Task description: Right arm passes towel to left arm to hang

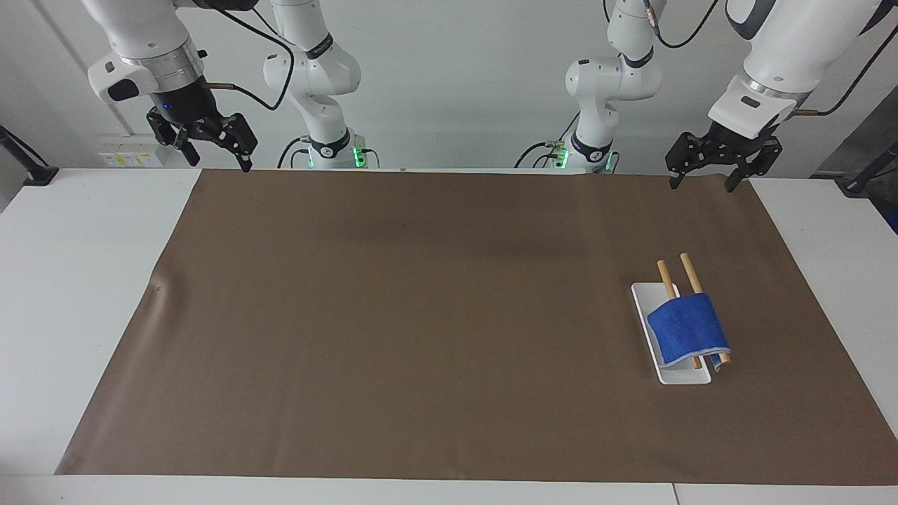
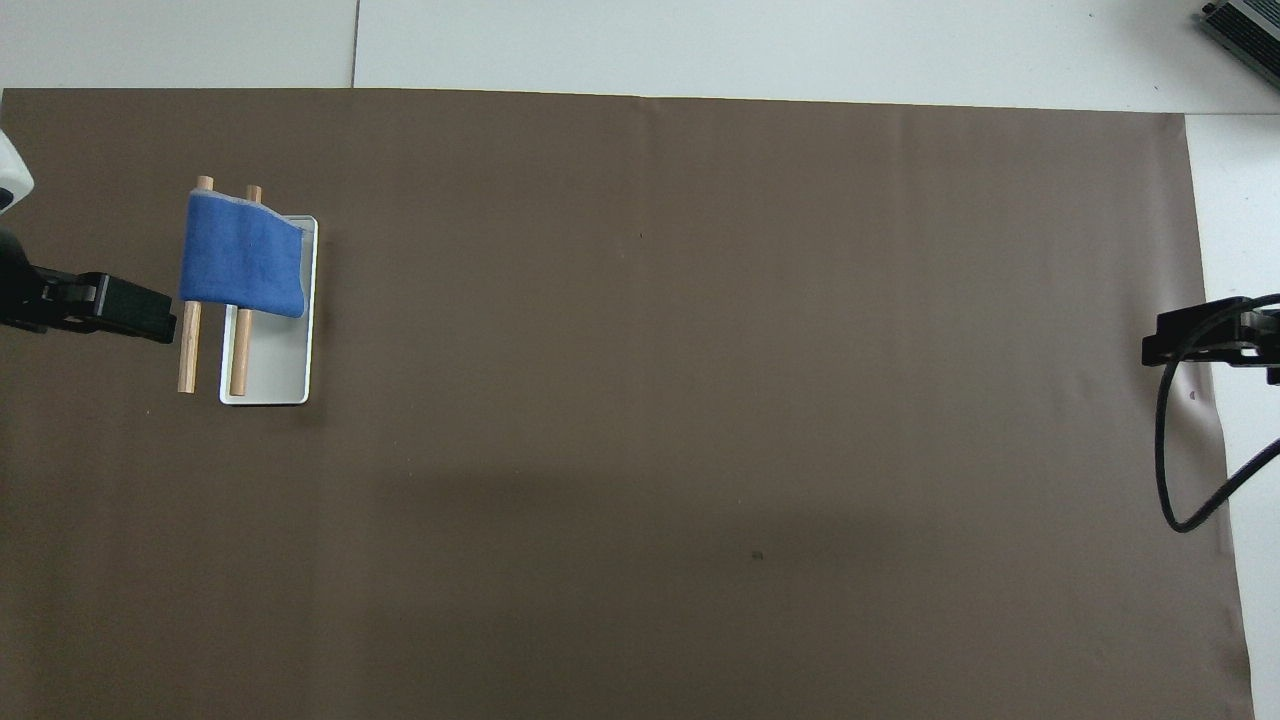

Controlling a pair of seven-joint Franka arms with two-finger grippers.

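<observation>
A white desk (image 1: 84,294) carries a brown mat (image 1: 421,315). Near the left arm's end, the blue towel (image 1: 687,328) drapes 2 wooden rods (image 1: 690,272) over a white tray (image 1: 684,375). The left gripper (image 1: 703,181) and right gripper (image 1: 214,158) hover over the mat's opposite sides, jaws released.

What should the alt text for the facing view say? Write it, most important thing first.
A blue towel hangs over two wooden rods above a white tray on a brown mat. The open left gripper and right gripper hover over the mat's opposite sides.
</observation>
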